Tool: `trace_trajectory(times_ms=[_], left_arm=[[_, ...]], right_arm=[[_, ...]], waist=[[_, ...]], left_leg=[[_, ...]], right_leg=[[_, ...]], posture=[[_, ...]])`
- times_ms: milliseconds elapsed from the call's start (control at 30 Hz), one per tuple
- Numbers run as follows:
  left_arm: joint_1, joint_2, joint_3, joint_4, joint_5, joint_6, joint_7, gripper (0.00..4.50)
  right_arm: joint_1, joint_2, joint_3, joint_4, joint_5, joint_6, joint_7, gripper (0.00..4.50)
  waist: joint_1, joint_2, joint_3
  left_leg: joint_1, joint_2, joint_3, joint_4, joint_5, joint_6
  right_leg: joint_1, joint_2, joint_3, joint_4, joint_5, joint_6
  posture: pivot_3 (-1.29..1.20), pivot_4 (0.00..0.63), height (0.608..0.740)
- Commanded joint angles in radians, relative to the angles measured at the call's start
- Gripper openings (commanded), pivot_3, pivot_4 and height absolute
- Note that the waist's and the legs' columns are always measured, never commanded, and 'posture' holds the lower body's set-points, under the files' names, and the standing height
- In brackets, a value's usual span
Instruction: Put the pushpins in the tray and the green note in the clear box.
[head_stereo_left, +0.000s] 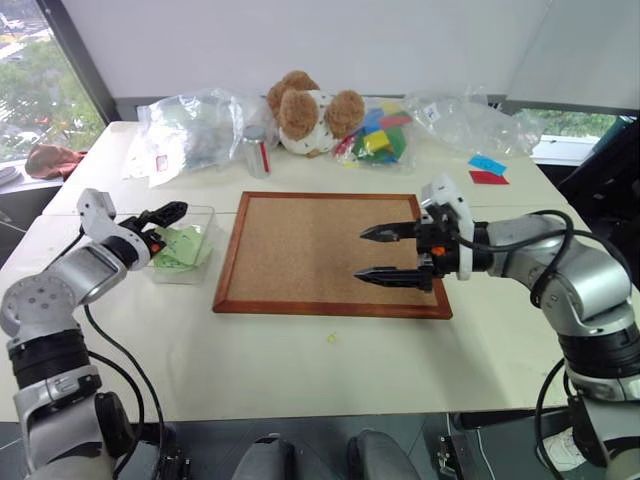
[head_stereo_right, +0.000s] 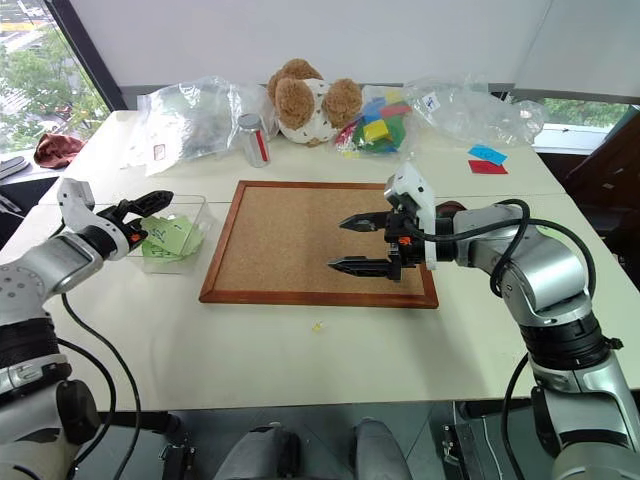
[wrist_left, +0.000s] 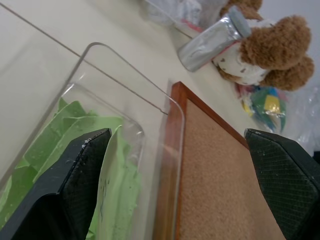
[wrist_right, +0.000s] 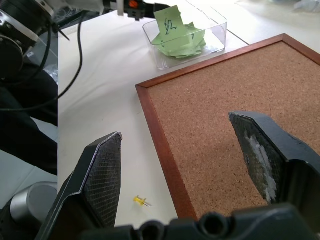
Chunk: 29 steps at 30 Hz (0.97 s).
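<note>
The clear box (head_stereo_left: 181, 274) stands on the table just left of the corkboard, and several light green sheets lie in it. One green note (wrist_right: 170, 25) with a dark scribble leans upright among them. My left gripper (head_stereo_left: 172, 222) hovers over the box, open, its fingers (wrist_left: 80, 175) wide apart with the green sheets beside one pad. Over the right half of the corkboard my right gripper (head_stereo_left: 360, 253) points left, open and empty. A tiny yellow pushpin (wrist_right: 141, 201) lies on the table by the board's near edge. The tray is in view.
The wood-framed corkboard (head_stereo_left: 300, 250) fills the table's middle. Along the back stand a teddy bear (head_stereo_left: 310, 112), a silver can (head_stereo_left: 258, 155), clear plastic bags (head_stereo_left: 195, 125) and a bag of coloured blocks (head_stereo_left: 380, 138). Blue and red paper pieces (head_stereo_left: 487, 170) lie at the back right.
</note>
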Motion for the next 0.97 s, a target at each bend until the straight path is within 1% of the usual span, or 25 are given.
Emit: trace_trajectory(times_ms=[33,133,200,300,333,433,533,600,700,800,967], left_arm=[[-0.006,0.035,0.047,-0.076,-0.056,0.063,0.032,4.46],[-0.006,0.068,0.032,-0.119,-0.035,0.097,0.054,4.46],[-0.002,0.100,-0.009,-0.149,0.031,0.090,0.049,4.46],[0.000,0.142,-0.073,-0.189,0.117,0.050,-0.005,4.46],[0.000,0.153,-0.089,-0.208,0.130,0.040,-0.044,4.46],[0.013,0.182,-0.092,-0.262,0.088,0.062,-0.189,4.46],[0.035,0.200,-0.093,-0.285,0.069,0.082,-0.286,4.46],[0.075,0.226,-0.122,-0.344,0.063,0.079,-0.399,4.46],[0.164,0.279,-0.205,-0.484,0.071,0.047,-0.620,4.46],[0.226,0.325,-0.283,-0.563,0.122,-0.012,-0.779,4.46],[0.271,0.377,-0.388,-0.577,0.265,-0.162,-0.960,4.46]], right_arm=[[-0.008,-0.009,-0.028,-0.029,0.012,-0.012,-0.004,3.75],[-0.011,-0.008,-0.026,-0.019,0.008,-0.019,-0.004,3.75],[-0.014,-0.004,-0.020,-0.010,0.002,-0.026,-0.003,3.75],[-0.016,0.000,-0.010,-0.002,-0.006,-0.036,-0.002,3.75],[-0.017,0.001,-0.008,0.001,-0.009,-0.038,-0.001,3.75],[-0.016,-0.007,-0.011,0.005,-0.009,-0.038,0.003,3.75],[-0.010,-0.020,-0.022,0.004,-0.006,-0.032,0.009,3.75],[0.002,-0.038,-0.033,-0.002,-0.006,-0.029,0.013,3.75],[0.033,-0.067,-0.062,-0.026,0.009,-0.010,0.006,3.75],[0.065,-0.088,-0.091,-0.052,0.026,0.011,-0.010,3.75],[0.122,-0.107,-0.125,-0.087,0.036,0.033,-0.041,3.75]], waist=[[0.000,0.000,0.000],[0.001,0.000,0.000],[0.000,0.000,0.000],[0.001,0.000,0.000],[0.001,0.000,0.000],[0.001,0.000,0.000],[0.000,0.000,0.000],[-0.002,0.000,0.000],[-0.001,0.001,0.000],[0.001,0.001,0.001],[0.001,0.003,0.002]], left_leg=[[0.000,0.000,0.000,0.000,0.000,0.000],[0.000,0.000,0.000,0.000,0.000,0.000],[0.000,0.000,0.000,0.000,0.000,0.000],[0.000,0.000,0.000,0.000,0.000,0.000],[0.000,0.000,0.000,0.000,0.000,0.000],[0.000,0.000,0.000,0.000,0.000,0.000],[-0.001,0.000,0.000,-0.001,0.000,0.000],[-0.001,0.000,0.000,-0.001,0.000,0.000],[-0.001,0.000,0.000,-0.001,0.000,0.000],[-0.002,0.000,0.000,-0.002,0.000,0.000],[-0.001,0.000,0.000,-0.002,-0.003,0.005]], right_leg=[[0.000,0.000,0.000,0.000,0.000,0.000],[0.000,0.000,0.000,0.000,0.000,0.000],[0.000,0.000,0.000,0.000,0.000,0.000],[0.000,0.000,0.000,0.000,0.000,0.000],[0.000,0.000,0.000,0.000,0.000,0.000],[0.000,0.000,0.000,0.000,0.000,0.000],[-0.001,0.000,0.000,-0.001,0.000,0.000],[-0.001,0.000,0.000,-0.001,0.000,0.000],[-0.001,0.000,0.000,-0.001,0.000,0.000],[-0.001,-0.001,0.000,-0.002,0.000,-0.001],[0.000,-0.001,0.000,-0.002,0.000,-0.001]], posture=[[0.00,0.150,0.740],[0.00,0.150,0.740],[0.00,0.150,0.740],[0.00,0.150,0.740],[0.00,0.150,0.740],[0.00,0.150,0.740],[0.00,0.150,0.740],[0.00,0.150,0.740],[0.00,0.150,0.740],[0.00,0.150,0.740],[0.00,0.150,0.740]])
